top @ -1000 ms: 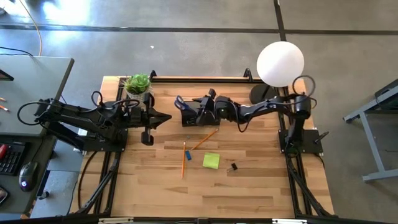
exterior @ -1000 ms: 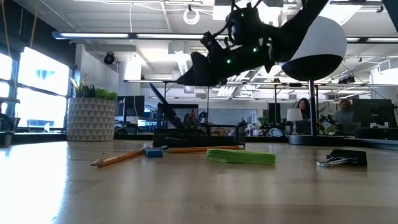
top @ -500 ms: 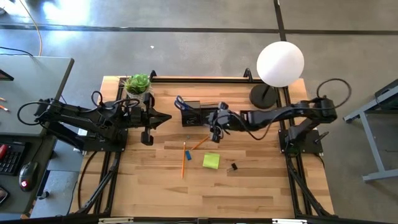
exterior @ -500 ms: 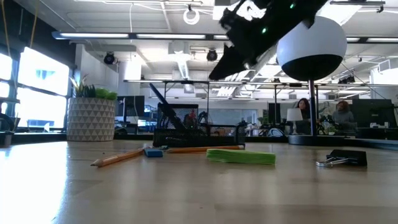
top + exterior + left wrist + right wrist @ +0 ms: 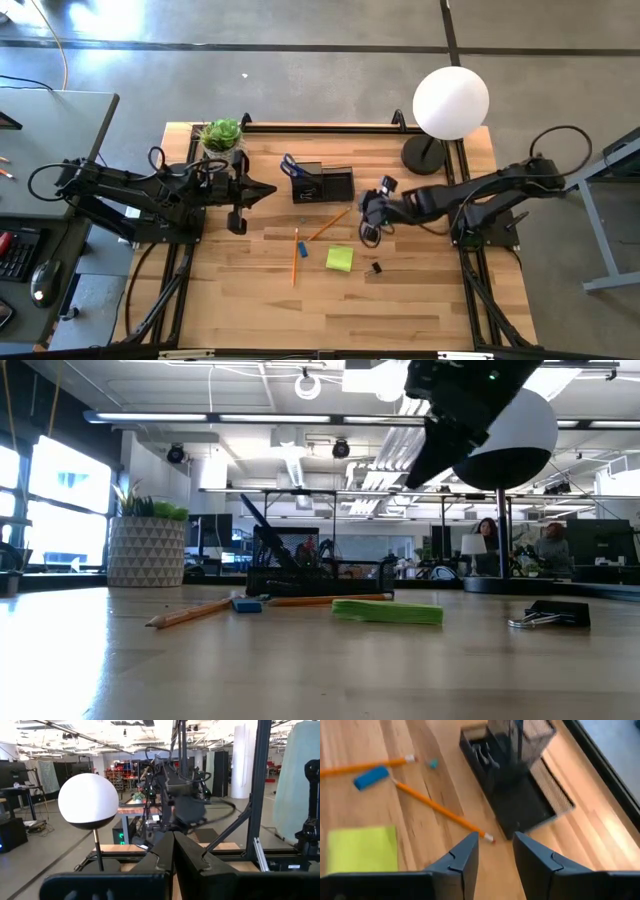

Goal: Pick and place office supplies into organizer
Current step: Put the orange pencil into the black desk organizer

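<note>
Right wrist view has the right hand [image 5: 492, 851] part-open and empty above the orange pencil [image 5: 440, 810] lying just beside the organizer [image 5: 520, 795]. Drop in crooked and one finger probably clips the organizer or rolls the pencil away.

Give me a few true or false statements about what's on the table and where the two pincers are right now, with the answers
1. The scissors stand in the organizer. True.
2. The sticky note pad is inside the organizer. False: it lies on the table.
3. The right pincer holds a pencil. False: its fingers are apart with nothing between them, above a pencil tip.
4. The left pincer is shut, beside the plant corner. True.
5. A binder clip lies near the sticky note pad. True.
</note>
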`<state>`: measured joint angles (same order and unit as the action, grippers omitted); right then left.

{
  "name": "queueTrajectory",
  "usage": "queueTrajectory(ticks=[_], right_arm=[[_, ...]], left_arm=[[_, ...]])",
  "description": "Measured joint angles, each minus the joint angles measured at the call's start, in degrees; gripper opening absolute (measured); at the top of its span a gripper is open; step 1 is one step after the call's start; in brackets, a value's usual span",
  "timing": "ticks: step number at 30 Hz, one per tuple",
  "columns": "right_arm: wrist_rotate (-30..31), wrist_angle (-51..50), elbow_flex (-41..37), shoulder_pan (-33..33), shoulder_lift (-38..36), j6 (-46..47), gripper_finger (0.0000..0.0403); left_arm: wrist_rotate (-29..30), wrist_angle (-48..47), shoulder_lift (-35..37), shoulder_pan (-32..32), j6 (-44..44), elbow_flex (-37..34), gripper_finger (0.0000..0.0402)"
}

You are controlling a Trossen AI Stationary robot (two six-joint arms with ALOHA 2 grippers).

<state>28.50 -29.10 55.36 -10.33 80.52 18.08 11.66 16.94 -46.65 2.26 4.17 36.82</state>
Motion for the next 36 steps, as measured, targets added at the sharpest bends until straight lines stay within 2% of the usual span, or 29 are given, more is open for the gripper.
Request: queueTrajectory(ticks=[3, 7, 16, 25, 31, 36], right_arm=[[3.1, -1.4, 0.0, -2.8, 1.2, 2.9, 0.0111], [4.2, -0.9, -0.6, -6.1, 2.6, 5.7, 0.0104], [3.8, 11.0, -14.6, -9.5, 1.6, 14.5, 0.0087], [7.8, 19.4, -23.4, -9.6, -8.0, 11.3, 0.0087], [7.8, 30.8, -32.9, -10.0, -13.8, 7.8, 0.0087], [6.0, 39.7, -37.2, -10.4, -17.4, 0.9, 0.0087]], left_arm=[[0.5, -0.5, 0.0, 0.0, 0.0, 0.0, 0.0001], [3.0, -0.6, 0.0, 0.0, 0.0, 0.0, 0.0001], [3.2, -1.1, 0.0, 0.0, -0.3, 0.0, 0.0001], [9.3, -2.6, 0.0, 0.0, -0.1, 0.0, 0.0001], [13.5, -2.6, 0.0, 0.0, -0.9, 0.0, 0.0001], [13.9, -2.8, -0.2, 0.0, -4.0, 0.0, 0.0001]])
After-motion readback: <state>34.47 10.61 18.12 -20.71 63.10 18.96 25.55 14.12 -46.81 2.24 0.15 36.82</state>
